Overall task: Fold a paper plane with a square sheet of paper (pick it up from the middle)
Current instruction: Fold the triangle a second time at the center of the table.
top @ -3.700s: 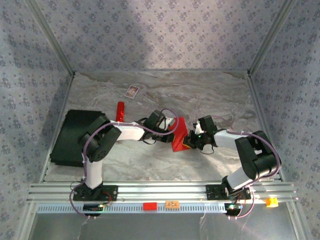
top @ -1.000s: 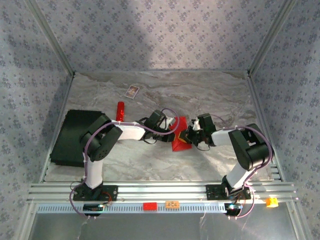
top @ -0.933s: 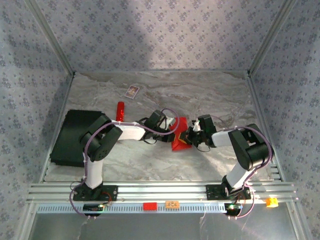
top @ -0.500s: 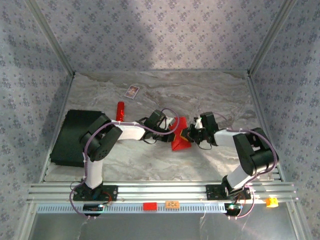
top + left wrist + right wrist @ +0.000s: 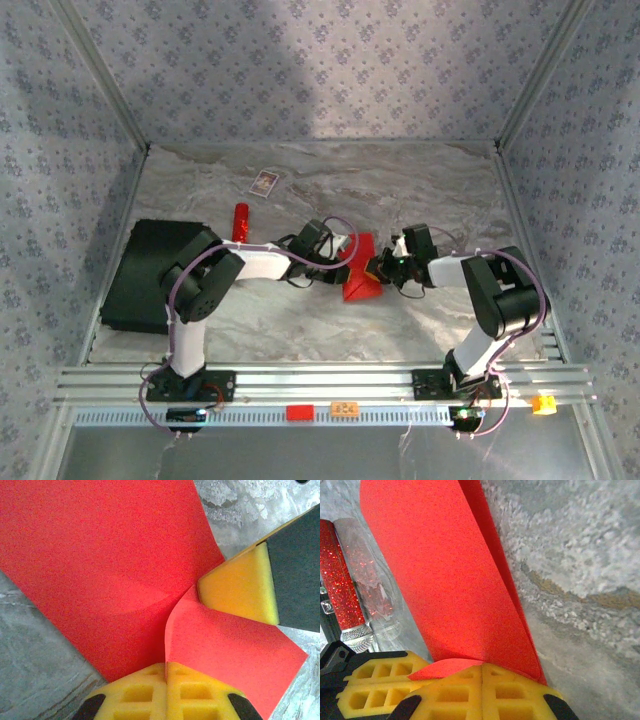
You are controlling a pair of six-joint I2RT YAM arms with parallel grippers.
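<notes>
Grey marble-patterned tabletop lies inside patterned walls, and near its middle the thin, bright red square sheet of paper, already creased narrower, lies between the two arms. The left gripper has its yellow foam pads pressed together with an edge of the sheet pinched between them, and the right gripper is likewise closed but empty, pressing on the paper at the fold (one of its pads shows close by in the left wrist view). With both grippers so near each other, the likely trouble is a tear or a stray crease if the arms pull apart or twist unevenly. The curled flap in front of the left pads could also be flattened off-line. Open marble lies beyond the sheet towards the back wall and to the right. To the left, the red glittery cylindrical stick and the flat black mat could limit a leftward sweep. The small printed card sits well apart, and the near edge ends at the metal rail.
</notes>
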